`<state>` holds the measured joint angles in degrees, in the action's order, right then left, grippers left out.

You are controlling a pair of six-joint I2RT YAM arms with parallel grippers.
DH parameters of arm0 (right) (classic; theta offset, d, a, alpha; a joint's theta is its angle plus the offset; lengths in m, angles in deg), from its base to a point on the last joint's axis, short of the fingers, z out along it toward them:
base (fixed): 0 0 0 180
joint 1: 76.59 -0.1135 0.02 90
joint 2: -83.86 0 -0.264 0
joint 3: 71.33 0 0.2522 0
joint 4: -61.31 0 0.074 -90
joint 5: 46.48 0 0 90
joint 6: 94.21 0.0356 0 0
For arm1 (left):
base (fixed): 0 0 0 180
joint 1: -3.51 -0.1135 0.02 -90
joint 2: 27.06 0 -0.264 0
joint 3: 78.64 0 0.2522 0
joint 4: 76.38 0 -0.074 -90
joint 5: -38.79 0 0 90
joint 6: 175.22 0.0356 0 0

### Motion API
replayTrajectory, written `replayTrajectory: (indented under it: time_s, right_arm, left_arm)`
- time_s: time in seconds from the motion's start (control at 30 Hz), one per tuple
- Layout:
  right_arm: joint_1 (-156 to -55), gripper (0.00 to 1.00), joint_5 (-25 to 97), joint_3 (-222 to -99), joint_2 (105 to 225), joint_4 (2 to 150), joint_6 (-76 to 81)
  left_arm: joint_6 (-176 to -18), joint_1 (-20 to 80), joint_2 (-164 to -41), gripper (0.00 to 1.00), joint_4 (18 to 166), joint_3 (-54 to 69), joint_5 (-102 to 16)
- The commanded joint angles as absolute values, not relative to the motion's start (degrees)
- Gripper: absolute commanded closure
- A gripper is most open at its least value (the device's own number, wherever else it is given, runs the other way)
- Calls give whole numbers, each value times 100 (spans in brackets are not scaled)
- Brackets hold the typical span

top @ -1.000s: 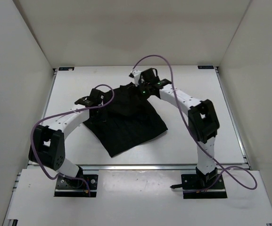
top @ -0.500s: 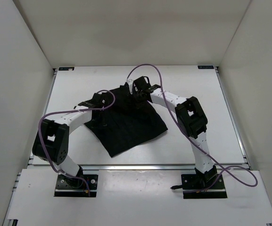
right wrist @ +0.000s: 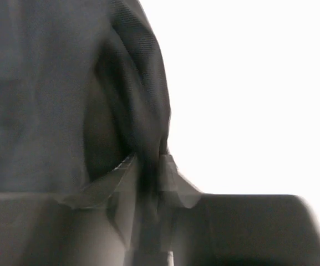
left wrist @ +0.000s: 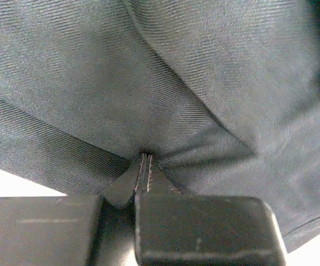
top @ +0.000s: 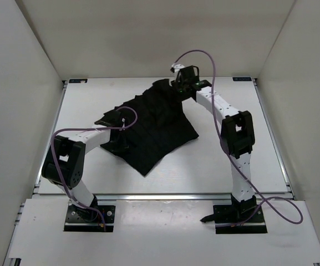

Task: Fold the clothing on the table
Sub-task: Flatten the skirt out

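White table (top: 221,166) is partly covered by black clothing (top: 154,133), pinched by the left gripper (left wrist: 144,166) and right gripper (right wrist: 148,166); clamped folds are shown only by wrist views.

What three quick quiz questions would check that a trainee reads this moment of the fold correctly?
1. True or false: the left gripper is shut on a pinch of the clothing.
2. Where does the right gripper grip the clothing? A: at its near corner. B: at its far end. C: nowhere, it hangs open.
3. Short answer: what colour is the table under the clothing?

Key: 1 true. 2 B. 3 white.
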<state>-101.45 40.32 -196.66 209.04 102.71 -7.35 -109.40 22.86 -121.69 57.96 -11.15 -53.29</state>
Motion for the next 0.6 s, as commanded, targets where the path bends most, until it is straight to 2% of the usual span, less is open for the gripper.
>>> replayTrajectory:
  time_s: [0.0,0.03,0.07,0.13,0.17,0.27,0.3,0.33,0.37,0.4,0.47,0.5,0.57]
  right_arm:
    - [-9270,74,4442,-20037,20980,10554,-589]
    - [-9189,70,4397,-20405,21207,10983,-431]
    - [-8979,59,4066,-20705,21392,11275,-169]
    - [-8706,50,3485,-20735,21464,11471,52]
    - [-8661,46,3439,-20517,21325,11410,115]
    - [-8678,44,3262,-19421,20729,10981,-33]
    - [-8757,33,3367,-18885,20378,10787,-86]
    - [-8862,29,3411,-18584,20261,10698,-235]
    - [-8906,26,3429,-18155,19947,10610,-341]
    - [-9002,25,3482,-17733,19674,10557,-368]
    - [-9161,22,3334,-17100,19252,10487,-350]
    - [-9196,21,3263,-16695,18997,10417,-316]
    - [-9136,20,2983,-16210,18548,10329,-228]
  left_arm:
    - [-10948,2320,-12303,100,5813,-1092,-5165]
    - [-10948,2363,-12321,100,5796,-1083,-5165]
    - [-10921,2355,-12312,100,5795,-1057,-5130]
    - [-10895,2320,-12286,100,5787,-1030,-5200]
    - [-10869,2294,-12294,100,5761,-978,-5226]
    - [-10737,2188,-12303,100,5594,-706,-5156]
    - [-10676,2162,-12268,100,5506,-548,-5182]
    - [-10632,2161,-12259,89,5427,-416,-5165]
    - [-10544,2188,-12225,63,5339,-302,-5156]
    - [-10456,2214,-12120,53,5269,-188,-5165]
    - [-10429,2328,-11882,21,5172,24,-5182]
    - [-10464,2407,-11638,14,5119,51,-5156]
    - [-10648,2521,-11321,8,5101,-89,-4964]
